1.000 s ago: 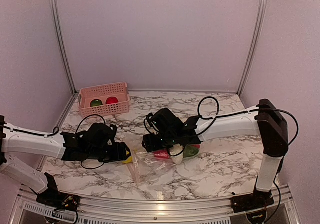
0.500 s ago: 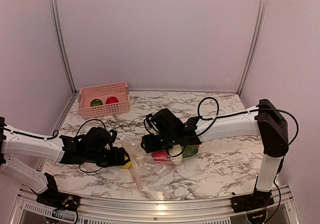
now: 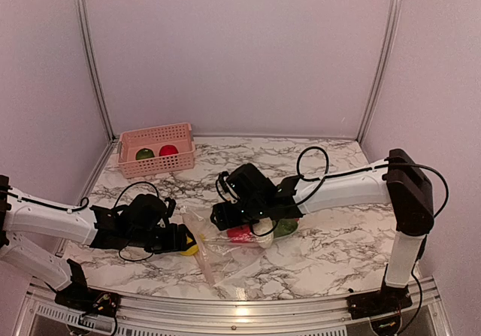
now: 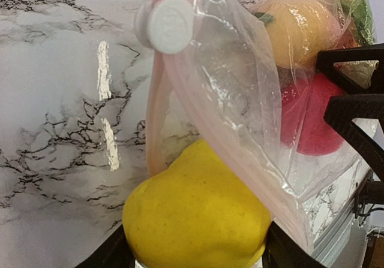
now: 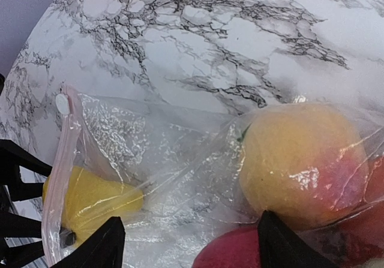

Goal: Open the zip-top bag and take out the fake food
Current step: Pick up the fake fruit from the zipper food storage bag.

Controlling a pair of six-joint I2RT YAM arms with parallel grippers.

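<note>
Left end effector (image 4: 195, 251) grips a yellow fruit (image 4: 192, 211) lodged in the mouth of the bag (image 4: 240, 94). The bag lies on the table (image 3: 338, 242), long axis running rightward. The other food (image 5: 300, 160) sits beneath the right end effector (image 5: 189, 225), whose jaws are spread open.

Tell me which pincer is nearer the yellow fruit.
Left. The left pincer grips the yellow fruit; the right pincer sits apart, over the orange fruit inside the zip-top bag.
</note>
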